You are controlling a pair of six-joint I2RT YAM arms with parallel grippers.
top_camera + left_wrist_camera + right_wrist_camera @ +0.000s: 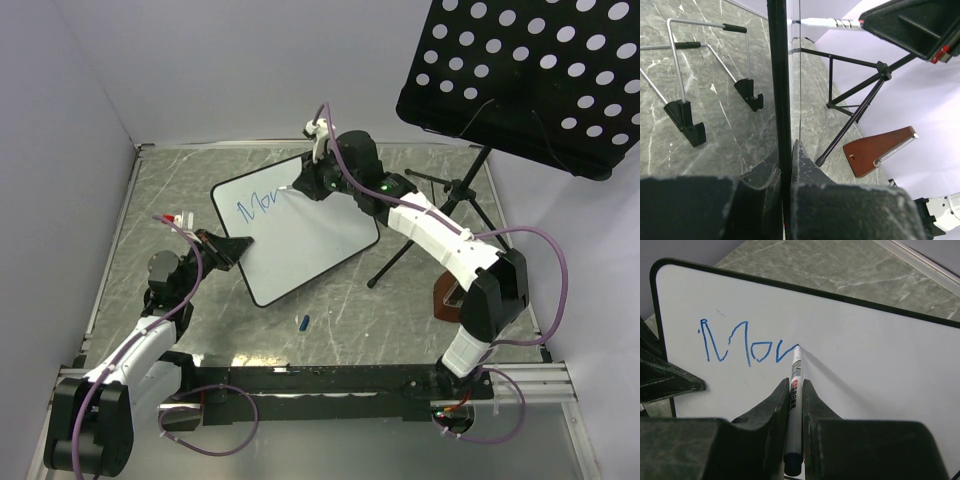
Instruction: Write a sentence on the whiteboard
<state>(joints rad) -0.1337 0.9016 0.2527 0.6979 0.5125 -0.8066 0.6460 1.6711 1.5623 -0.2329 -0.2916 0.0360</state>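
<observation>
The whiteboard (305,240) lies tilted in the middle of the table, its black rim seen edge-on in the left wrist view (780,75). My left gripper (238,250) (786,150) is shut on that rim at the board's left edge. My right gripper (305,183) (795,385) is shut on a white marker (796,365), whose tip touches the board (865,365). The sentence (745,345) (258,205) stands in blue as roughly "Mov", ending at the marker tip.
A black perforated music-stand panel (520,70) hangs over the back right, with its tripod legs (440,220) beside the board. A brown metronome (447,297) (880,150) stands by the right arm. A blue cap (303,322) lies near the front. A wire stand (685,100) lies under the board.
</observation>
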